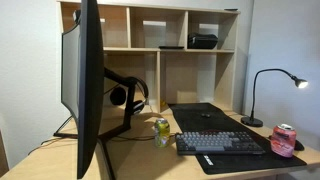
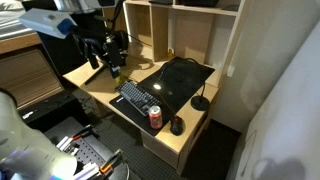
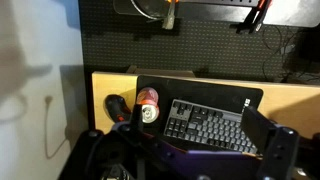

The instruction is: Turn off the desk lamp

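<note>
The desk lamp (image 1: 254,122) stands at the end of the desk, past the red can, its head glowing. In an exterior view its round base (image 2: 200,103) sits beside the black desk mat. In the wrist view the thin curved line (image 3: 51,125) at the left edge is a cord, not its neck. My gripper (image 2: 103,55) hangs high above the opposite end of the desk, far from the lamp. In the wrist view its fingers (image 3: 185,150) are spread wide with nothing between them. An exterior view leaves the gripper out of frame.
A keyboard (image 1: 218,143) (image 2: 138,97) (image 3: 208,125) and a red can (image 1: 284,139) (image 2: 155,117) (image 3: 148,104) lie on the mat, and a mouse beside it. A monitor (image 1: 88,80), headphones on a stand (image 1: 127,97), a green can (image 1: 161,130) and a shelf unit (image 1: 160,40) stand behind.
</note>
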You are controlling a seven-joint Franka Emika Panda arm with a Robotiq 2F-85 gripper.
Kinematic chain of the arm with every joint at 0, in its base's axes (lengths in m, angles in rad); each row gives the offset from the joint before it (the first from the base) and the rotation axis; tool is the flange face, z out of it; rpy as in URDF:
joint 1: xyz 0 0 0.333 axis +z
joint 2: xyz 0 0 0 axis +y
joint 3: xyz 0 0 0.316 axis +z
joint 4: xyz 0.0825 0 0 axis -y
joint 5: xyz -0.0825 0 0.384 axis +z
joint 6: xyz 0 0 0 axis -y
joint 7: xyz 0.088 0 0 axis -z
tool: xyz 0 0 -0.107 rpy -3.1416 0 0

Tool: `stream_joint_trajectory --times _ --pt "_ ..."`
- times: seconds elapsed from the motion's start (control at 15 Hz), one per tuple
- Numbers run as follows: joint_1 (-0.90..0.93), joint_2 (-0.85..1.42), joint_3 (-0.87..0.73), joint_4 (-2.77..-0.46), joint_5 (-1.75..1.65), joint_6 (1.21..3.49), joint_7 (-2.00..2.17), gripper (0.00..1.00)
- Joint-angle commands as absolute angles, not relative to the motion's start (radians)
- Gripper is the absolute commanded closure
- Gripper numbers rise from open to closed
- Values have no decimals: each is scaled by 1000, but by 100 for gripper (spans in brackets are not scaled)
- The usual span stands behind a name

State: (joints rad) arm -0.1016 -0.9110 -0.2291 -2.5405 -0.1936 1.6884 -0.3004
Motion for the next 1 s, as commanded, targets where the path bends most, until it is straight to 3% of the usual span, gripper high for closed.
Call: stream_joint_trajectory --times 0.0,0.93 --pt "-96 -911 -232 -2538 -196 1685 -297 0" --pt "-52 -911 -257 -2531 -239 1651 -419 0"
